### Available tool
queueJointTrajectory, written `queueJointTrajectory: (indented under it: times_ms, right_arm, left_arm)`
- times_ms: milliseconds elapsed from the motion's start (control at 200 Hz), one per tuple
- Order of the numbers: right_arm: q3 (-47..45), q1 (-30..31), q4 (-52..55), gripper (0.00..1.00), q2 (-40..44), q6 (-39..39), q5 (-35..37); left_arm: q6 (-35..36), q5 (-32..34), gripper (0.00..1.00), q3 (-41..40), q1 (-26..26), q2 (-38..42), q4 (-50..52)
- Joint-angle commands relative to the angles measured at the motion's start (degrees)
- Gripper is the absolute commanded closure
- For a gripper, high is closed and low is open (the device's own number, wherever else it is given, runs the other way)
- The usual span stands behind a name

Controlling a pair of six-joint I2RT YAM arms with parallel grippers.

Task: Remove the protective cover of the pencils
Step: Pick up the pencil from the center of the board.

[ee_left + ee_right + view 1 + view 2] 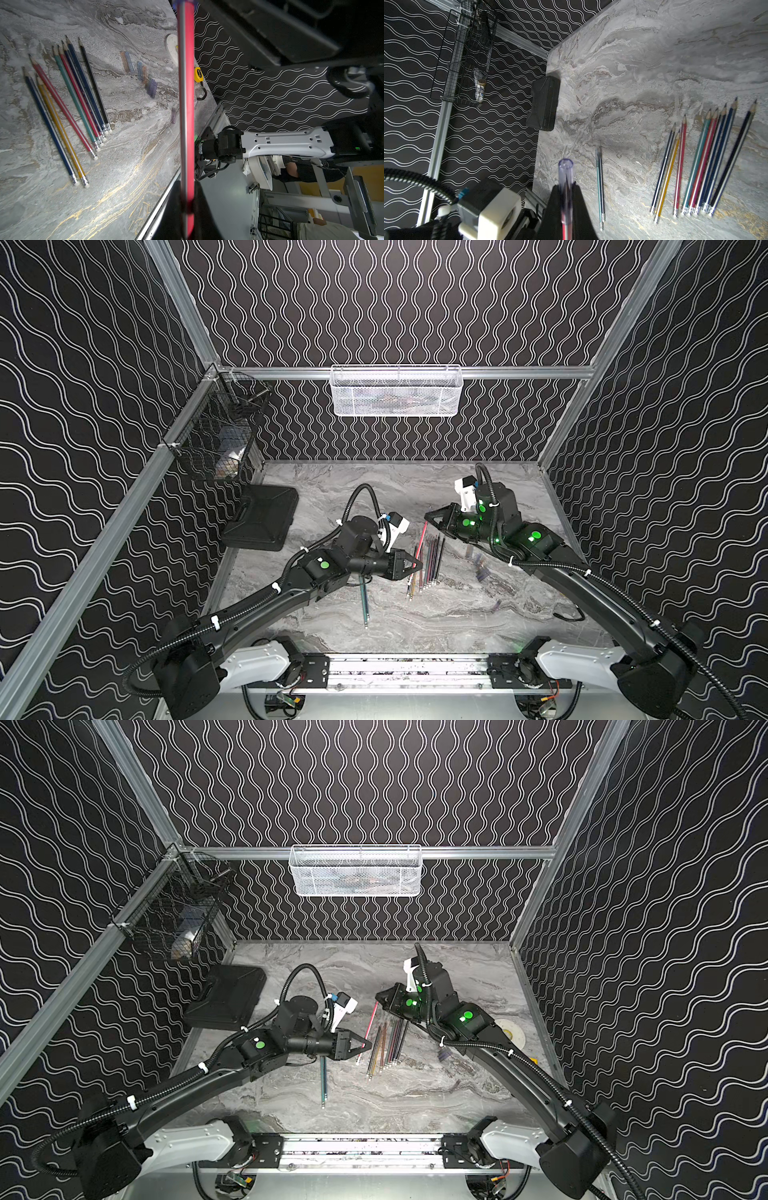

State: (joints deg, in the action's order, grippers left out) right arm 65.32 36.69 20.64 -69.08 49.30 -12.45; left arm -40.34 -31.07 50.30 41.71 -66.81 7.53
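Item: red pencil (422,542), centre of frame in both top views, held above marble table (415,630), spanning betw the 2 claws. Tip end sits inside clear cap (565,172), purple-tinted, still on
L claw (418,569): closed tight on red pencil nr its lower (eraser) end
R claw (429,517): closed tight on clear cap at upper end
Other pencils (431,562): row of abt 8, flat on table just right of L claw, tips bare, erasers toward frame bottom
Teal pencil (365,601): apart, lower left of row, top end hidden under L arm
Loose caps (141,70): several, translucent, on table right of row
Black case (262,518): left-centre, on table
White mesh basket (395,391): back wall, upper centre
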Motion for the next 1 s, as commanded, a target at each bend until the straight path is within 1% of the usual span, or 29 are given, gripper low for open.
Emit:
queueJointTrajectory:
  times_ms: [0, 40, 90, 115, 155, 195, 240, 280, 370, 400, 435, 520, 610, 786, 901, 991]
  right_arm:
    - [-2.13, 0.05, -1.84, 0.97, 1.10, 1.11, -1.64]
    - [-2.53, 0.05, -1.31, 0.89, 1.54, 0.43, -2.11]
    - [-2.19, 0.05, 1.30, 0.68, 2.39, -1.44, -1.54]
    - [-1.85, 0.01, 3.09, 0.60, 3.04, -2.60, -0.90]
    - [-0.87, -0.33, 6.85, 0.52, 3.97, -5.03, -0.02]
    - [1.20, -0.93, 11.41, 0.47, 4.79, -7.91, 0.58]
    - [2.74, -1.34, 16.45, 0.46, 5.79, -10.70, 1.40]
    - [3.54, -1.51, 20.28, 0.46, 6.94, -12.66, 2.83]
    - [1.16, -1.62, 22.91, 0.46, 11.10, -14.82, 5.97]
    - [0.02, -1.63, 22.67, 0.46, 12.80, -15.01, 6.29]
    - [-3.37, -1.66, 22.05, 0.46, 14.73, -14.73, 6.22]
    - [-7.44, -1.71, 21.01, 0.46, 18.89, -12.64, 5.33]
    - [-11.93, -1.71, 18.39, 0.46, 22.50, -9.67, 1.78]
    - [-15.28, -1.71, 15.31, 0.46, 23.45, -9.37, -4.59]
    - [-18.09, -1.71, 12.30, 0.46, 23.98, -8.62, -4.44]
    - [-19.45, -1.71, 9.87, 0.46, 23.67, -7.86, -3.70]
  left_arm:
    - [1.35, 0.20, 1.00, 0.92, -0.05, 0.10, 0.73]
    - [2.14, 0.99, 1.00, 0.89, -0.05, 0.39, 2.72]
    - [3.24, 2.87, 1.00, 0.32, -0.05, 1.36, 5.97]
    - [3.96, 4.16, 1.00, 0.03, -0.05, 2.13, 8.18]
    - [5.32, 6.57, 1.00, -0.41, -0.03, 3.37, 11.91]
    - [6.56, 8.94, 1.00, -1.02, -0.05, 4.71, 15.58]
    - [7.19, 11.40, 1.00, -1.70, -0.03, 6.50, 18.86]
    - [7.29, 12.20, 1.00, -2.70, -0.05, 8.17, 20.44]
    - [6.45, 12.87, 1.00, -5.00, -0.05, 11.83, 21.86]
    - [5.93, 12.96, 1.00, -5.77, -0.05, 12.93, 21.91]
    - [5.23, 12.84, 1.00, -6.53, -0.01, 14.11, 21.95]
    - [4.39, 11.31, 1.00, -7.87, 0.04, 16.03, 21.59]
    - [3.97, 8.96, 1.00, -8.87, 0.12, 16.12, 20.48]
    - [4.04, 6.92, 1.00, -10.41, 1.00, 14.94, 17.16]
    - [5.00, 5.86, 1.00, -9.92, 1.38, 12.38, 16.50]
    - [4.39, 6.45, 1.00, -9.74, 2.54, 11.72, 14.63]
